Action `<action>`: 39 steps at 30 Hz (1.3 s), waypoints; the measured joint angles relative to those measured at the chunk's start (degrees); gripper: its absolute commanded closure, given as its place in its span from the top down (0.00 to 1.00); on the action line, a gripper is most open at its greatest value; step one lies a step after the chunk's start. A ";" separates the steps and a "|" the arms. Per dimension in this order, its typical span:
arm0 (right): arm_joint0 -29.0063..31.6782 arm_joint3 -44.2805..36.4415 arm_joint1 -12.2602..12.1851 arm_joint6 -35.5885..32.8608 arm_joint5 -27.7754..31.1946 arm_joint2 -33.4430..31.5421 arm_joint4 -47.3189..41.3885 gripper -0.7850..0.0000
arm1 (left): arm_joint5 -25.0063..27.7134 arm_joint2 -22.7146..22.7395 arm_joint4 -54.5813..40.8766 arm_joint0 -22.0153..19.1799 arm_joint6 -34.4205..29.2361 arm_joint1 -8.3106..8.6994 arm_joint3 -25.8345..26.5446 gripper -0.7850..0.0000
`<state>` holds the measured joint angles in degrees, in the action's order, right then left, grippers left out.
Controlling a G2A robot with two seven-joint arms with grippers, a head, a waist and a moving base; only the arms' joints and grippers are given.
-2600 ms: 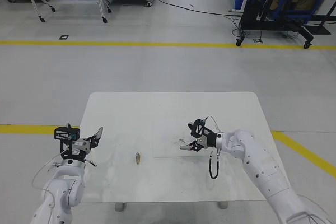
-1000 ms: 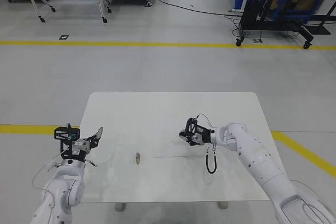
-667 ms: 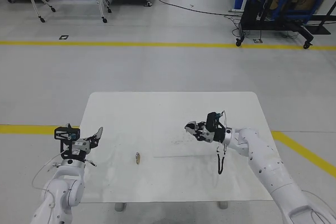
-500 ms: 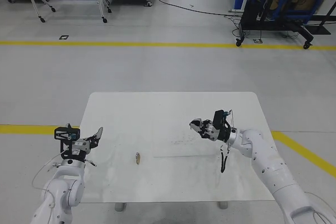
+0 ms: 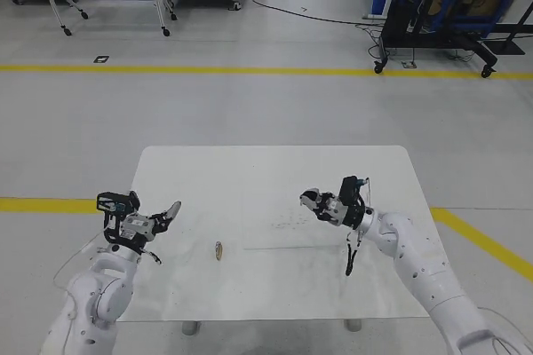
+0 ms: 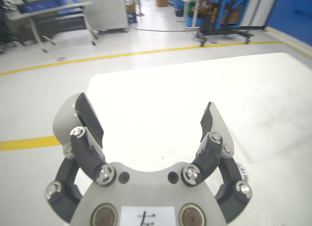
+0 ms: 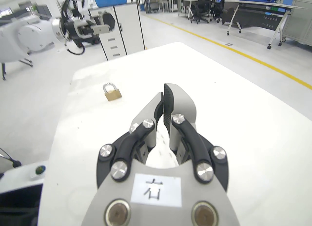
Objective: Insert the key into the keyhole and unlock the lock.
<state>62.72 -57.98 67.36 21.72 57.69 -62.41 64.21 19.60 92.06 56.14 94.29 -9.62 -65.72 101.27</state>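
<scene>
Located the padlock (image 5: pixel 218 250) lying flat on the white table (image 5: pixel 249 173), toward the near edge and left of centre, well apart from both grippers. Confirmed in the right wrist view as a brass body with the shackle pointing away from that arm. Found the right gripper (image 7: pixel 163 89) held above the table right of centre, pads pressed tightly together. Could not tell whether the key sits between them (too small a gap to judge). Found the left gripper (image 6: pixel 145 100) spread wide and holding nothing, poised over the table's left edge. Noted faint scuff marks (image 5: pixel 284 224) on the surface between right gripper and padlock, and a black cable loop (image 5: pixel 348 256) hanging from the right arm over the tabletop. Recorded a yellow floor line (image 5: pixel 249 69) beyond the table and a dark wheeled frame (image 5: pixel 435 40) farther back. Compared with half a second ago: left gripper shifted inward toward the table, right gripper in nearly the same spot, padlock unmoved. Compared with the earliest frame: right gripper raised from low beside the scuff marks and carried slightly toward the far edge.
</scene>
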 measured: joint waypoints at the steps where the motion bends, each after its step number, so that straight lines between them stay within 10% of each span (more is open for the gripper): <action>1: 0.11 0.73 0.26 1.09 0.32 0.41 -2.11 0.00 | 3.28 -0.39 -4.58 -0.81 -2.09 0.06 -0.32 1.00; 11: 0.51 1.70 0.26 -4.23 0.31 7.28 -31.20 0.00 | 11.11 -11.21 -28.10 -14.02 -23.43 -0.09 -2.92 1.00; 23: 0.55 1.70 0.31 -3.90 0.31 7.24 -29.45 0.00 | 11.31 -12.05 -29.05 -13.70 -22.29 -0.24 -3.96 1.00; 34: -0.70 -3.43 2.15 -22.21 0.31 15.85 -67.02 0.00 | 21.29 -21.08 -86.11 -26.51 -50.55 -0.78 -26.55 1.00; 39: -1.79 -2.70 2.73 -33.40 0.31 16.14 -82.19 0.00 | 21.63 -23.12 -87.48 -29.37 -53.53 -1.05 -30.40 0.95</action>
<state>60.93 -60.67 70.08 -11.67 58.00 -46.27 -17.99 41.23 68.94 -31.34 64.92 -63.15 -66.76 70.87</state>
